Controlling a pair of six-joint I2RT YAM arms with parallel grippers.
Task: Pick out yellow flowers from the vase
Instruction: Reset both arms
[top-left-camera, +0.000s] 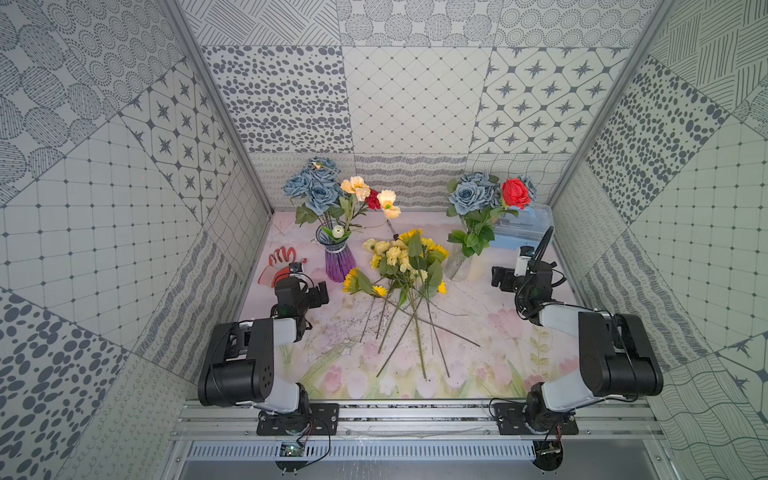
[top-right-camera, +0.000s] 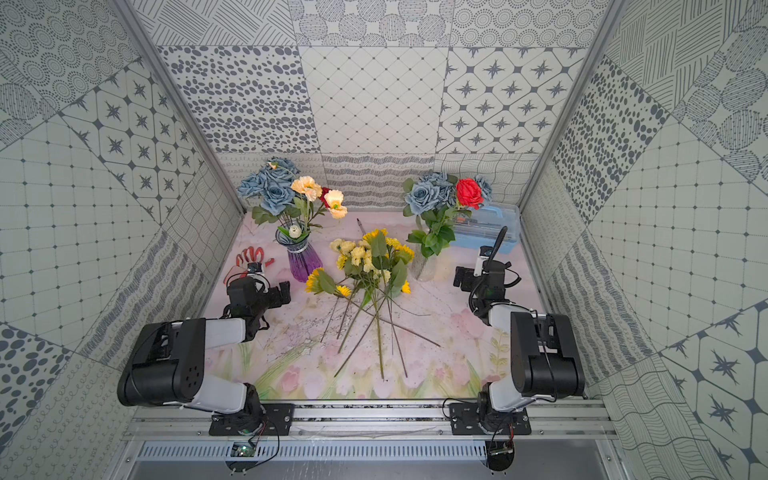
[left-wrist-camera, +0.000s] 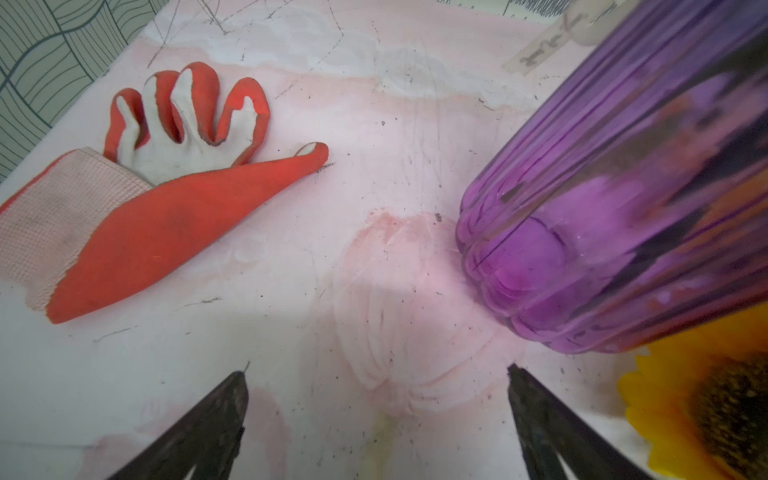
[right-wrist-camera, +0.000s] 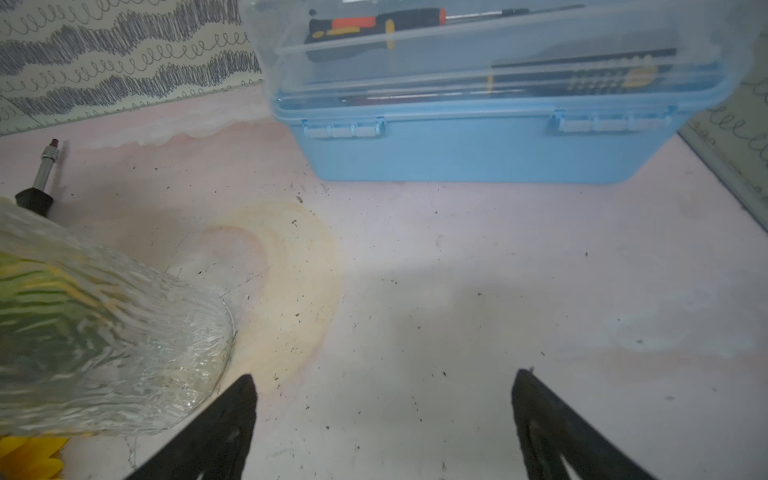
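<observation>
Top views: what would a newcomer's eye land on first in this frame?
The heap of yellow flowers lying in the middle of the table, stems fanned toward the arms, stands out first. Behind it stand a purple vase with grey-blue roses and peach blooms, and a clear vase holding a vivid red rose. The left end effector near the purple vase and the right end effector near the clear vase are both open and empty.

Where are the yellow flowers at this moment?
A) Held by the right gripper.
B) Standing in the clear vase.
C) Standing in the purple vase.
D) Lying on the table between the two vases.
D: the yellow flowers lie heaped on the table between the purple vase and the clear vase, stems fanned toward the robot's base.
</observation>
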